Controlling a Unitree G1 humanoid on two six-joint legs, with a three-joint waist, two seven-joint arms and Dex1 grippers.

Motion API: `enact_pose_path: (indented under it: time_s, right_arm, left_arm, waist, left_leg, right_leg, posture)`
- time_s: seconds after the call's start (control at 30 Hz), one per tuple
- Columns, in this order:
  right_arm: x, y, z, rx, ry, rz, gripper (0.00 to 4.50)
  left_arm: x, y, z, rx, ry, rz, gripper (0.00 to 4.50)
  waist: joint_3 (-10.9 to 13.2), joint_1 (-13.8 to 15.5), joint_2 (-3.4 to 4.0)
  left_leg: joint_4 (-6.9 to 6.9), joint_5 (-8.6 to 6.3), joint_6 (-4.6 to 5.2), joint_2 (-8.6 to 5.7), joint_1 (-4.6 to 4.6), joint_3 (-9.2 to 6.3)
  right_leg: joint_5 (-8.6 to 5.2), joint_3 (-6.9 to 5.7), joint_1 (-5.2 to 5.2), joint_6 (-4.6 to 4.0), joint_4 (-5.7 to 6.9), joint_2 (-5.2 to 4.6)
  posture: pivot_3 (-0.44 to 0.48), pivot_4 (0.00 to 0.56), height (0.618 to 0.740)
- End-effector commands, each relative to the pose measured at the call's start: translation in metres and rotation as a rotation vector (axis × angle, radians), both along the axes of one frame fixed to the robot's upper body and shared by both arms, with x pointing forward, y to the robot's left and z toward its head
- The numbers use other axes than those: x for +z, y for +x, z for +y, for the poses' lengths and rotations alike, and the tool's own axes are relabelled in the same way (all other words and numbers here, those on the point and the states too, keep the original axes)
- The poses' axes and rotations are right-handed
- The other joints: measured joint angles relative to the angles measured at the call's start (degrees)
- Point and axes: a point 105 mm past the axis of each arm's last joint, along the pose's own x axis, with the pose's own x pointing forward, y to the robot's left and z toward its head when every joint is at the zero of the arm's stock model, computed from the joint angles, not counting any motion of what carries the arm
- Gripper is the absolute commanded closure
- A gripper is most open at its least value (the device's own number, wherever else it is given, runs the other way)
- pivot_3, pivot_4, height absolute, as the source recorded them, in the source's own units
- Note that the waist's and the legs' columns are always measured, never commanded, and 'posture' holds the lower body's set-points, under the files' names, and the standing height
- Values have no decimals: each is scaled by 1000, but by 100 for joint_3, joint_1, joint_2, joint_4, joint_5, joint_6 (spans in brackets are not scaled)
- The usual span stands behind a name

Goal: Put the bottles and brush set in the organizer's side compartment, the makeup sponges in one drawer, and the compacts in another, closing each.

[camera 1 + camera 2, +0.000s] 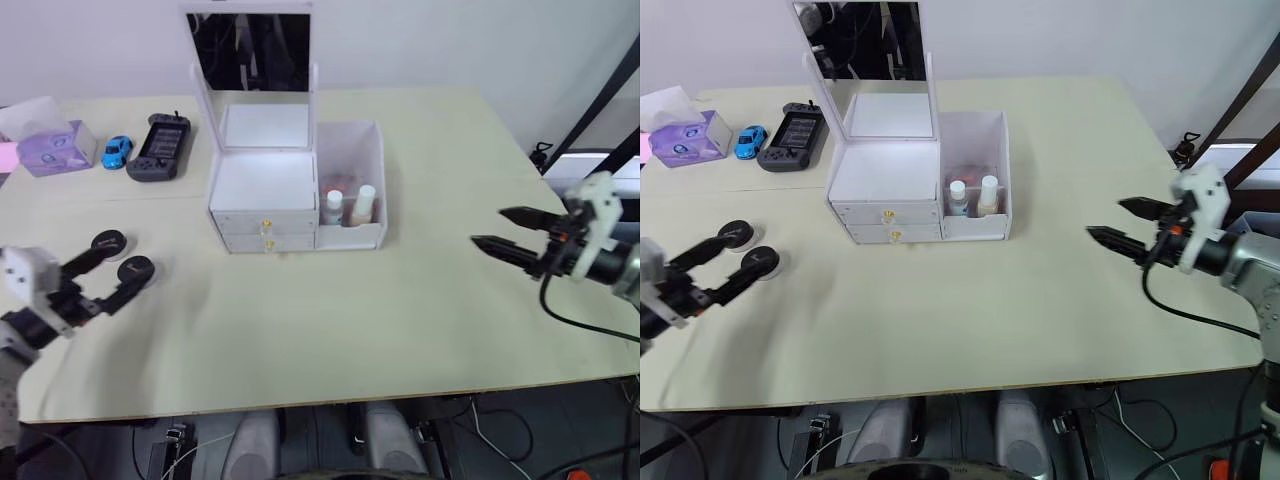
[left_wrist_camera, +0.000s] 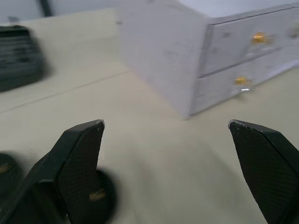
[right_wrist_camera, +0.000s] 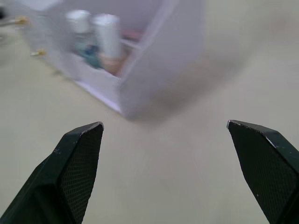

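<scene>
Table point(image 1: 400, 330) was a pale slab, mostly bare at the near side. Organizer point(image 1: 262, 190) sat mid-table toward the far edge, mirror lid upright, both gold-knobbed drawers looked pushed in. Side compartment point(image 1: 352, 150) on its right already held the two white-capped bottles point(image 1: 348, 206), standing upright side by side, with something pinkish behind them, likely the brush set but too hidden to confirm. No makeup sponges on the table; judged they're already in a drawer.

Far left: purple tissue box point(image 1: 52, 148), blue toy car point(image 1: 117, 151), black handheld game console point(image 1: 160, 147). Not task items.

Compacts point(image 1: 120, 257) lay flat near the left edge, two black discs close together, well apart from the organizer.

Left end effector point(image 1: 122, 270) was spread wide, empty, fingertips just above the compacts, not touching. Right end effector point(image 1: 488, 229) was spread wide too, empty, hovering over bare table well right of the organizer.

Judgement: compacts are the remaining step, plus opening and shutting a drawer. They look light, rigid, smooth-lidded, low profile, so slippery and easy to skid on the table. Best grip is across the rim, fingers on opposite edges, one at a time. Drawer knobs are small; pinch needs care.
</scene>
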Motion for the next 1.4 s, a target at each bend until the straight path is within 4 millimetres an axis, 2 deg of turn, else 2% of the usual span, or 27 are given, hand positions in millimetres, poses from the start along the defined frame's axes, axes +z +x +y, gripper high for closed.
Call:
enact_pose_path:
  time_s: [0.03,0.13,0.2,0.47,0.67,0.77,0.87,1.03,1.4]
  right_arm:
    - [26,-12,50,151,-48,-116,0]
    - [32,-12,76,198,-48,-147,0]
    - [35,-14,87,218,-53,-160,0]
    - [32,-19,94,228,-80,-134,0]
    - [31,-21,97,235,-97,-114,0]
    - [31,-20,99,240,-104,-111,0]
    - [29,-21,100,245,-114,-100,0]
    - [24,-19,96,222,-134,-85,0]
    - [22,-15,92,177,-157,-93,0]
  left_arm:
    - [7,0,-58,-73,-16,-45,20]
    - [-11,6,-85,-23,-28,-35,20]
    - [-21,10,-94,30,-46,-25,20]
    - [-43,31,-112,279,-39,-76,20]
    - [-58,27,-143,283,-94,-38,20]
    - [-58,27,-160,269,-143,-34,893]
    - [-54,33,-165,299,-153,-55,2296]
    - [-49,46,-163,377,-156,-95,2296]
    - [-51,62,-166,390,-191,-92,2296]
  waist:
    - [0,7,-4]
    - [-8,12,-17]
    - [-8,18,-19]
    - [-9,135,-23]
    - [-9,130,-22]
    - [-10,132,-21]
    - [-10,132,-21]
    - [-10,134,-21]
    - [-10,136,-21]
  left_leg:
    - [1,0,0,0,-1,-1]
    - [4,0,0,0,2,-12]
    - [11,0,1,-1,5,-11]
    - [32,1,2,-2,-1,-16]
    - [25,1,2,-3,-1,-16]
    - [24,1,3,-3,0,-18]
    - [30,1,3,-3,-1,-18]
    - [32,1,2,-3,-2,-18]
    - [27,1,3,-4,-3,-19]
  right_leg:
    - [5,0,0,-7,0,0]
    - [8,-1,6,-13,1,9]
    - [2,-1,12,-4,1,9]
    - [6,-2,15,-9,1,11]
    - [6,-2,15,-10,0,11]
    - [6,-3,14,-10,0,12]
    - [5,-4,14,-8,0,12]
    - [5,-4,14,-8,0,12]
    - [6,-5,15,-8,0,12]
  posture:
    - [0,150,740]
    - [0,150,740]
    - [0,150,740]
    - [0,150,740]
    - [0,150,740]
    - [0,150,740]
    - [0,150,740]
    - [0,150,740]
    - [0,150,740]
